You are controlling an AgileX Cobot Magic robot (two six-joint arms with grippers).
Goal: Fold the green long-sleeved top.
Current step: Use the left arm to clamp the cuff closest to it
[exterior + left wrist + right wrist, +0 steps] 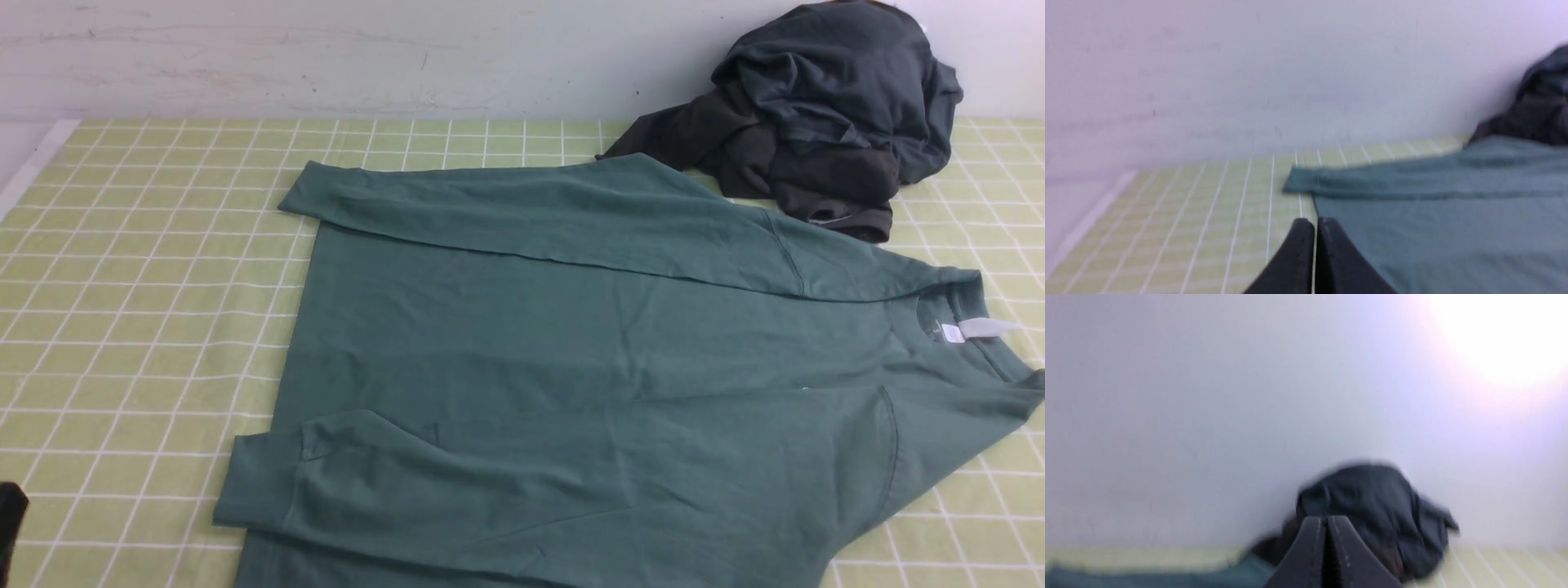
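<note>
We have the green top (571,335) spread on the desk (122,327), neckline toward our right, both sleeves laid across the body. Left fingers (1315,222) and right fingers (1327,519) are together, gripping nothing. Step in hand, as we judge it: the first body fold. We should open both pairs over the cloth, pinch every layer, lift just enough to clear the desk and move both arms at one pace, lest the loose sleeves slide out.
</note>
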